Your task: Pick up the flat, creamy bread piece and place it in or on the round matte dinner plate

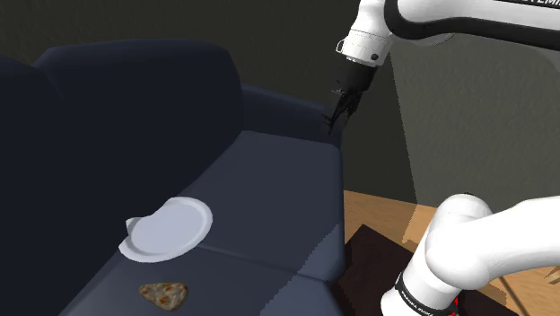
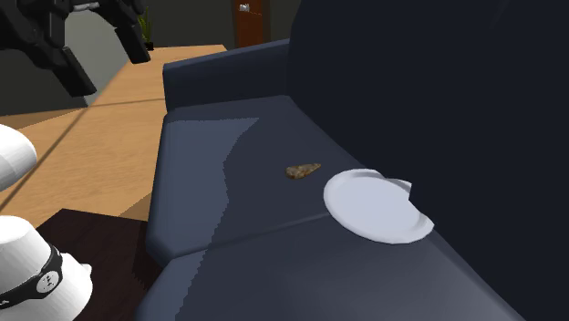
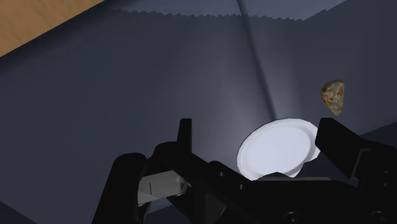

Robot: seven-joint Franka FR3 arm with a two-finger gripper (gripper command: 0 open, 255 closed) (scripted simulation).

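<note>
Reach stage, I'd say: the gripper (image 1: pixel 334 118) hangs high above the sofa (image 1: pixel 269 179), fingers apart, empty. Bread (image 1: pixel 165 293) lies on the seat near the plate (image 1: pixel 167 230). Next it needs lowering over the bread.

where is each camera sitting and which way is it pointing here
Shoulder view: beside the stand, looking down over the dark sofa; shows the white arm and the end effector.
Second exterior view: close by the arm, looking along the sofa; the arm at its left.
Wrist view: on the hand, looking down at the sofa between open fingers.
All three share the white plate and the bread piece.
</note>
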